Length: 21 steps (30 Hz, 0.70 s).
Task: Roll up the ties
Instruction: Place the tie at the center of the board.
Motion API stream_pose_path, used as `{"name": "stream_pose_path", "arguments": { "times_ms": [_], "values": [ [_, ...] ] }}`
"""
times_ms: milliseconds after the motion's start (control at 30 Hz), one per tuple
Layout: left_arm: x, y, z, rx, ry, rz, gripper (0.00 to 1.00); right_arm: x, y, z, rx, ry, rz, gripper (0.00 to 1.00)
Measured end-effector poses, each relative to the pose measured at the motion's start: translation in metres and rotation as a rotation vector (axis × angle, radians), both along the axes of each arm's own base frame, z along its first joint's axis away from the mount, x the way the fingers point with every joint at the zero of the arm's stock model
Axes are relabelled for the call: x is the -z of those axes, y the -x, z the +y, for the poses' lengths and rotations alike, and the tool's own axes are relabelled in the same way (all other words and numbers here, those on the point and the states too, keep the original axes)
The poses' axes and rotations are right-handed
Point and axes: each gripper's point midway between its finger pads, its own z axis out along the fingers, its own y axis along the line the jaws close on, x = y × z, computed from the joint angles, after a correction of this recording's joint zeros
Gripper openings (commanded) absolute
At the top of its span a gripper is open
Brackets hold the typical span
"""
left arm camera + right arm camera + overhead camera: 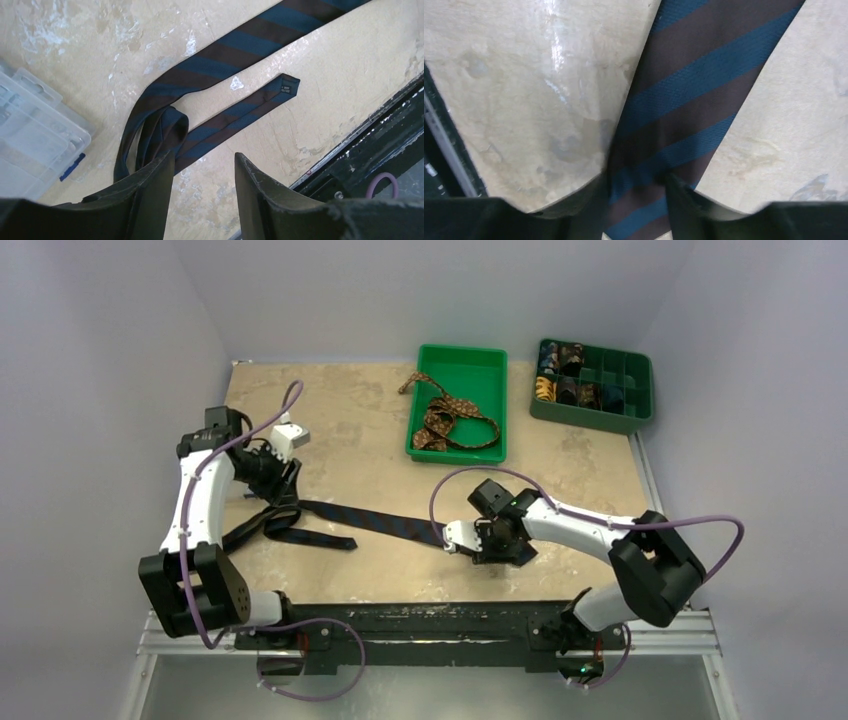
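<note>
soft even overhead light, faint glare on the table (555,55)

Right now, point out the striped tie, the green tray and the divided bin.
striped tie (370,521), top view, flat middle stretch.
green tray (475,374), top view, bare floor.
divided bin (586,418), top view, near wall.

A dark brown tie (370,522) with slanted blue stripes lies flat, one end between the fingers of the right gripper (636,182), the other folded in a loose loop just ahead of the left gripper (202,160). A brown patterned tie (450,420) lies crumpled well beyond both.
</note>
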Motion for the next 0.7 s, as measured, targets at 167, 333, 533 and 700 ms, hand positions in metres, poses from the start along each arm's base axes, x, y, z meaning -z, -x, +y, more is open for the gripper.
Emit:
{"name": "stream_pose_path", "arguments": {
  "times_ms": [167,333,533,700],
  "values": [
    [-0.005,0.006,-0.014,0.166,0.032,-0.127,0.44,0.000,-0.016,0.003,0.021,-0.008,-0.080,0.00],
    [-0.002,0.026,-0.037,0.438,0.033,-0.257,0.43,-0.014,0.002,0.003,0.038,-0.041,0.022,0.00],
    [0.016,0.044,-0.089,0.770,0.062,-0.364,0.48,-0.095,-0.006,0.019,0.102,-0.265,0.030,0.00],
    [0.025,0.055,-0.137,0.906,0.112,-0.501,0.65,-0.129,-0.005,0.017,0.153,-0.364,0.079,0.00]
  ]
}}
